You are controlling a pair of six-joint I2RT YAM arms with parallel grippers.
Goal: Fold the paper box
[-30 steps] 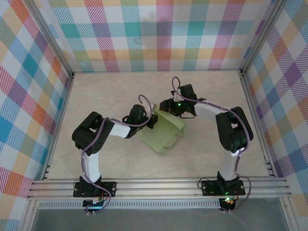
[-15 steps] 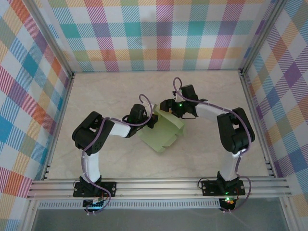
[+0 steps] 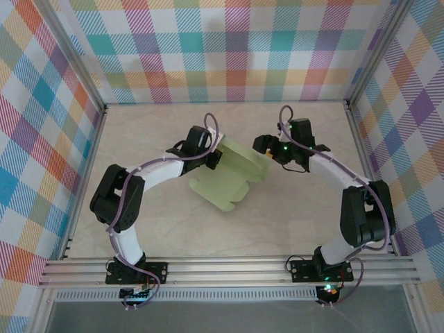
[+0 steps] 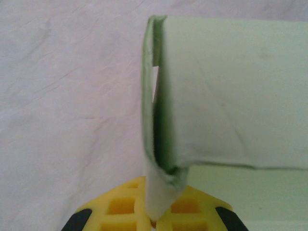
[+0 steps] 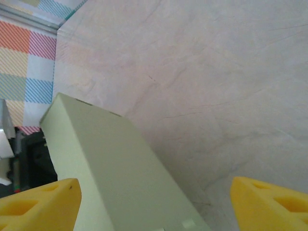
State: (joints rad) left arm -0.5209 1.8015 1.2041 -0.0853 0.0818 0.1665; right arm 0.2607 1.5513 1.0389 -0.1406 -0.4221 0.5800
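The paper box is pale sage-green card, partly folded, and lies mid-table with its far edge raised. My left gripper is at that far left edge. In the left wrist view its yellow fingers are shut on a folded flap of the box, which stands upright just ahead of the left gripper. My right gripper hangs just off the box's far right corner. It is open, with yellow fingertips wide apart, and a long panel of the box runs up between them without touching.
Checked walls enclose the pale marbled table on three sides. A metal rail with the arm bases runs along the near edge. Bare tabletop lies beyond the box.
My left arm has stretched further back and carried the box's far edge with it. My right gripper has swung right, from over the box's far corner to just beside it.
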